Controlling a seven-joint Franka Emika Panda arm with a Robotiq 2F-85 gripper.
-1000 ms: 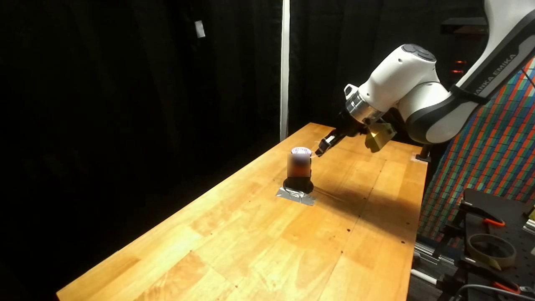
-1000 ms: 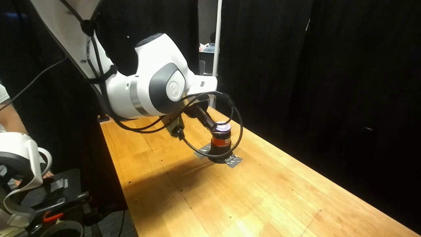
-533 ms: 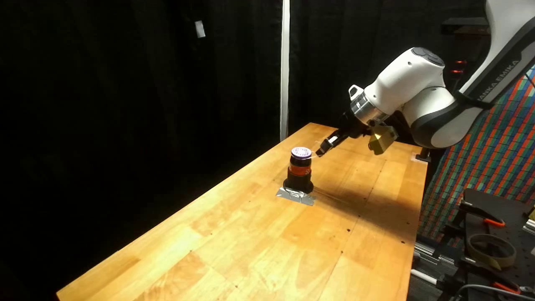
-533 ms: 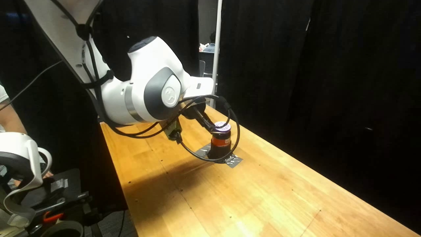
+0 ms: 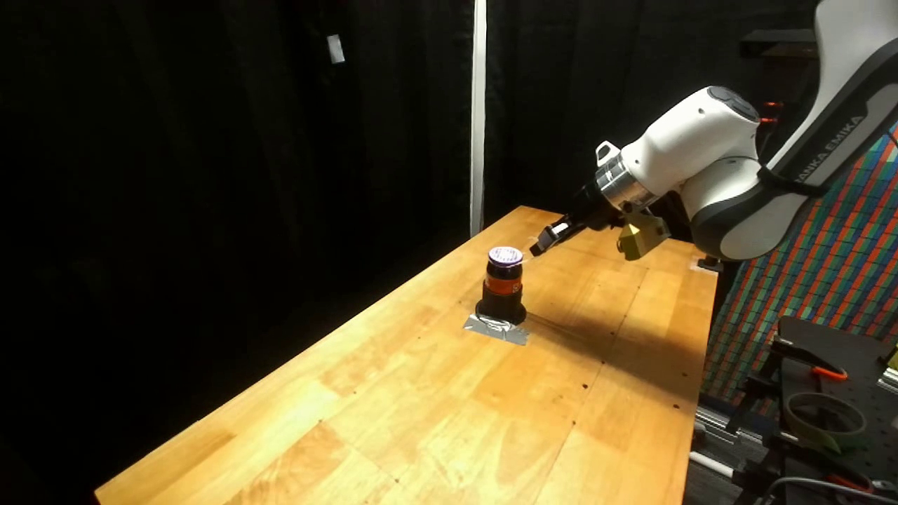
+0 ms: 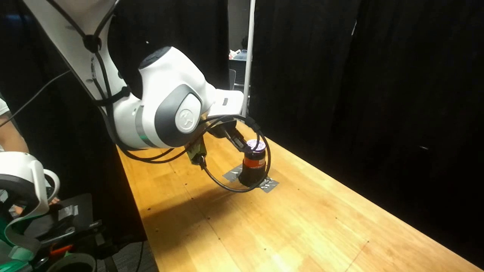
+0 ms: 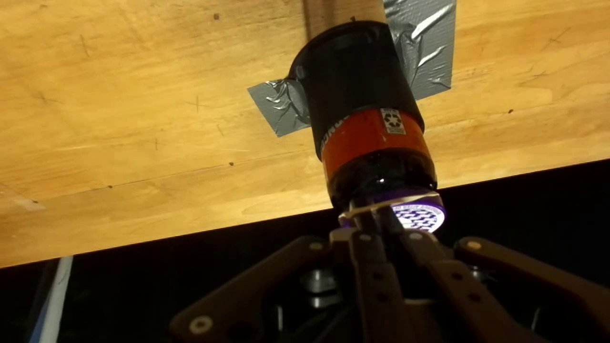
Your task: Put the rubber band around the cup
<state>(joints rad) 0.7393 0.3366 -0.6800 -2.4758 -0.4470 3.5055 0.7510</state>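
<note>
The cup is a black cylinder with an orange-red band and a purple-white top. It stands upright in both exterior views and fills the middle of the wrist view. The pale rubber band lies across the cup's top edge in the wrist view and runs to my fingertips; its far side is hidden. In an exterior view it is a thin line between cup and fingertips. My gripper, also in the wrist view, is shut on the rubber band, beside the cup's top on the robot's side.
Grey tape fixes the cup's base to the wooden table. A black cable loop from the arm hangs in front of the cup in an exterior view. A white pole and dark curtains stand behind the table edge.
The arm's wrist has lowered and drawn back from the cup, so the hand tilts flatter. The fingertips have risen slightly. The cable loop hangs lower. The cup has not moved.
</note>
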